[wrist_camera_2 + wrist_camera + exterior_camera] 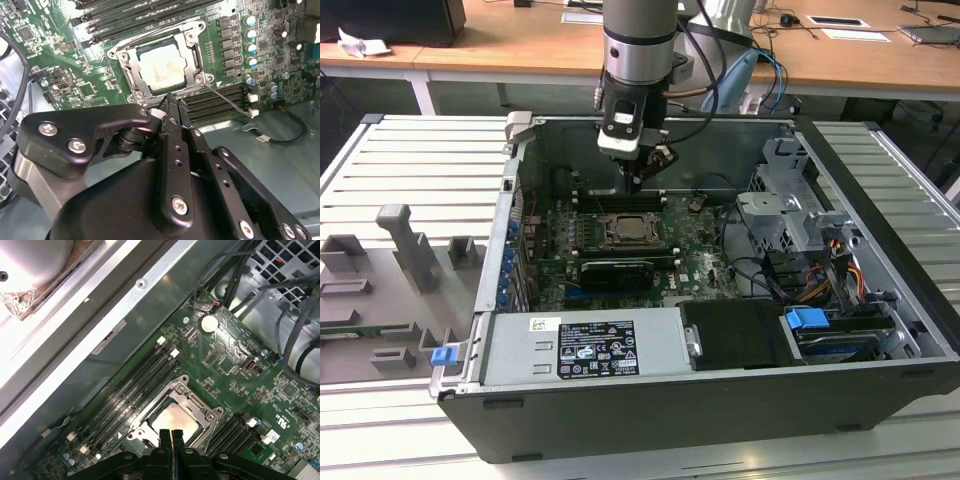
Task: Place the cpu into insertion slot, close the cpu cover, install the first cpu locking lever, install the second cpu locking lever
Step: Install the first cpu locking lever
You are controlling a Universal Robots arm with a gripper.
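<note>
Second wrist view showed you the small flat square silvery cpu (pixel 162 70) lying in the square dark insertion slot (pixel 193 56), with the thin silvery metal cpu cover (pixel 131 75) down over it. A thin silvery wire lever (pixel 227 101) stuck out slanting beside it. Your black claw (pixel 176 104) was pinched nearly shut, just beside the cover. It could have slipped off that thin wire and scratched the green circuit board (pixel 90 90).

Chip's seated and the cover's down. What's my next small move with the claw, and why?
Probably nudge the nearly shut claw sideways toward the lever: that thin rod angles away from the cpu cover over the memory slots, apparently unlatched, while the cpu lies under the cover.
</note>
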